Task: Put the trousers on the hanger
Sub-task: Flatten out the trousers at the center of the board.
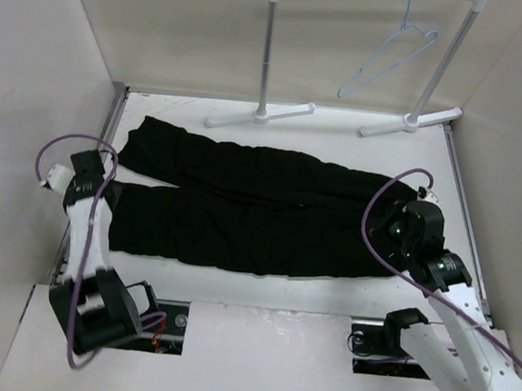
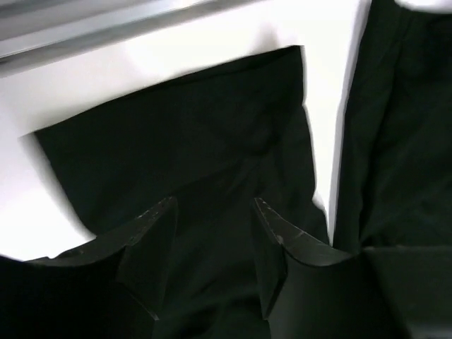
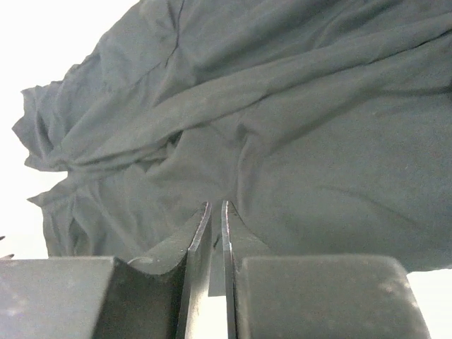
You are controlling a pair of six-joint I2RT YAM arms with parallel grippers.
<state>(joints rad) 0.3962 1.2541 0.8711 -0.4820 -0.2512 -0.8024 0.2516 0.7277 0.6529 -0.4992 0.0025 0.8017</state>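
Locate the trousers on the white bench. They lie flat and spread lengthwise across it, waist end toward your right and both leg ends toward your left. The fabric is plain black, soft and matte. The two legs run side by side and part slightly at the hems, where a strip of bench shows between them in the left wrist view. At the waist end the cloth is rumpled into long shallow folds.

Locate the hanger, a thin pale blue-lavender wire triangle. It hangs tilted by its hook from the top bar of the white rail stand at the far edge of the bench, well apart from the trousers.

Check the left tool. It sits at the hem of the near leg with its jaws apart, and black fabric lies under and between the fingers without being pinched.

Check the right tool. It sits at the waist end with its jaws drawn together to a thin slit, closed on nothing above the trousers
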